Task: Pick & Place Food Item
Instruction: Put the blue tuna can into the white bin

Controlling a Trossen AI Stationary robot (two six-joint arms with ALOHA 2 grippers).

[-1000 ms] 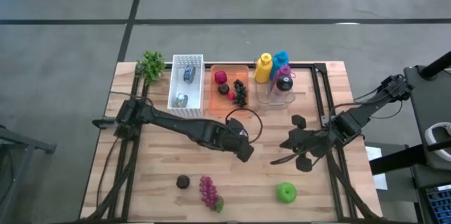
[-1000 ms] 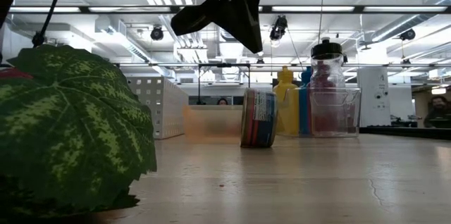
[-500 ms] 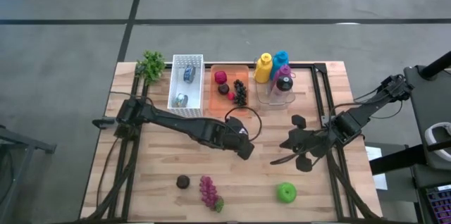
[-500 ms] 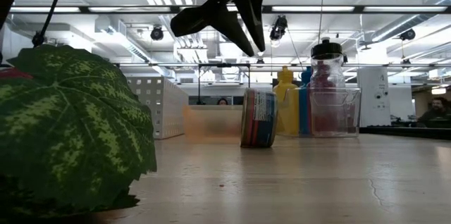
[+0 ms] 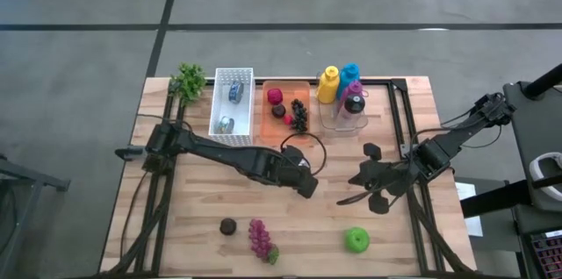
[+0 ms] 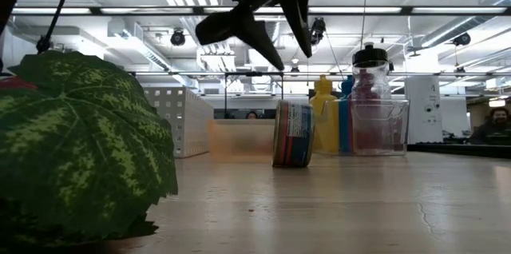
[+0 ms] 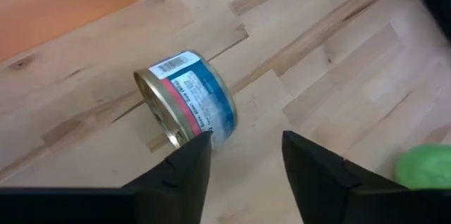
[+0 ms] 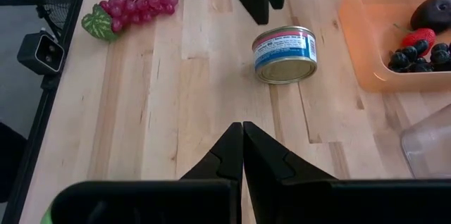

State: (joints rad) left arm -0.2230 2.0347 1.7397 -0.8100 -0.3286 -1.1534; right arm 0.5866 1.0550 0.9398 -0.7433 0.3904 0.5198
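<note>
Left pincer (image 6: 275, 42) hung just above the tin can (image 7: 187, 106), arm stretched low across the worktop (image 5: 193, 209), fingers apart, nothing held. Can lay on its side mid-worktop. We saw the right pincer (image 8: 242, 136) closed tight, parked off right.

A: From above, the left tool (image 5: 303, 182) is covering the can (image 7: 187, 97) completely.

B: In the low view a leaf (image 6: 84, 146) is blocking the near side of the table (image 6: 335, 206), and the arms are running off the top edge.

A: The green fruit (image 7: 425, 165) is blurring and getting cut by the wrist picture's border.
</note>
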